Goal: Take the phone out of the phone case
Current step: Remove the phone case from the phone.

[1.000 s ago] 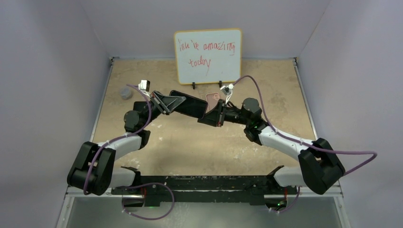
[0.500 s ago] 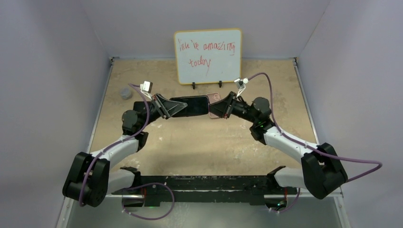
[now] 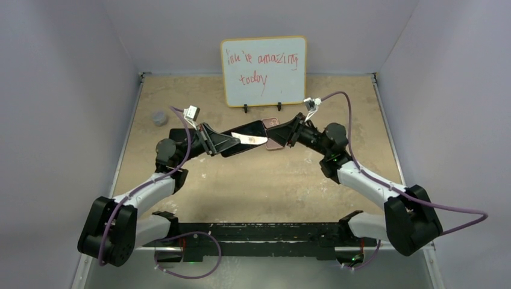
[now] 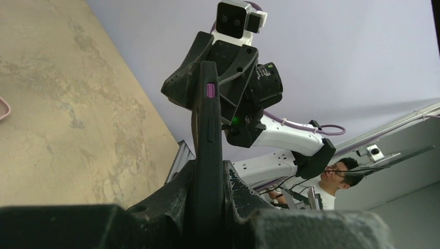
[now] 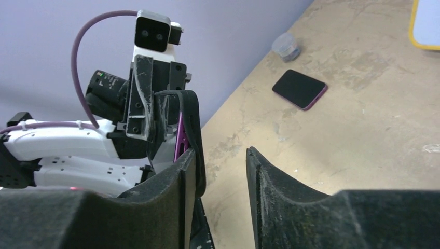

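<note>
My left gripper (image 3: 226, 141) is shut on a black phone case (image 3: 247, 137) with the phone in it, held above the table and tilted, right end up. In the left wrist view the case (image 4: 207, 129) stands edge-on between my fingers, with a purple button near its top. My right gripper (image 3: 278, 133) is at the case's right end, jaws apart. In the right wrist view the gripper (image 5: 220, 153) has the black case rim (image 5: 193, 119) lying against the inner face of its left finger, with a purple edge showing behind the rim. Nothing else is between the jaws.
A pink case-like item (image 3: 276, 145) lies on the table under the right gripper. A second dark phone with a purple edge (image 5: 300, 89) lies flat near a small grey cup (image 3: 159, 117). A whiteboard (image 3: 263, 71) stands at the back. Walls enclose the table.
My left gripper has tilted the cased phone so its right end points up. My right gripper has moved up and to the right, from under the phone's end to level with it.
</note>
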Available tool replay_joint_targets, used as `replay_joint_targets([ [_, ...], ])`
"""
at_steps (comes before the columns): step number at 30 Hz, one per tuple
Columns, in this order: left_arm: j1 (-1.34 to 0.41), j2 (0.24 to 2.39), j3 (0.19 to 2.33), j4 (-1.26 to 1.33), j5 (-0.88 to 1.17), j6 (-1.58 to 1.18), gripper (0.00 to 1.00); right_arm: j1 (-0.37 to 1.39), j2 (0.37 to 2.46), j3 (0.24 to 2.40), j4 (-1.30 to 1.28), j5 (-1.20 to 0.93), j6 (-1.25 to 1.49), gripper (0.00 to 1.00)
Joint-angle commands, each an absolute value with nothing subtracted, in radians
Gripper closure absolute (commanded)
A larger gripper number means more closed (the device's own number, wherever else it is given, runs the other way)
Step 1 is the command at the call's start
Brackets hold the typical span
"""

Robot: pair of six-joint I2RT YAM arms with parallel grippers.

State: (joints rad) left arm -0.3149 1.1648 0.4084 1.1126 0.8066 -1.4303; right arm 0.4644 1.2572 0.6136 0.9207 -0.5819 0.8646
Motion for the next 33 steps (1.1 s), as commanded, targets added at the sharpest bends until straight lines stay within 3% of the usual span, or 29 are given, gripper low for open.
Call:
replay_joint_targets([
  [1, -0.342, 1.087, 0.415, 1.080, 0.843, -1.364, 1.00, 0.450, 1.169, 0.582, 0.851, -0.511, 0.763, 0.56],
  [13, -0.322, 1.068, 0.397, 1.030, 0.815, -1.332, 1.00, 0.449, 1.014, 0.595, 0.703, -0.317, 0.679, 0.42],
  [25, -0.321, 1.067, 0.411, 1.082, 0.857, -1.344, 1.00, 0.451, 1.165, 0.642, 1.029, -0.576, 0.861, 0.41],
  [33, -0.321, 1.071, 0.412, 1.148, 0.861, -1.361, 1.00, 0.480, 1.260, 0.661, 1.162, -0.610, 0.970, 0.46],
])
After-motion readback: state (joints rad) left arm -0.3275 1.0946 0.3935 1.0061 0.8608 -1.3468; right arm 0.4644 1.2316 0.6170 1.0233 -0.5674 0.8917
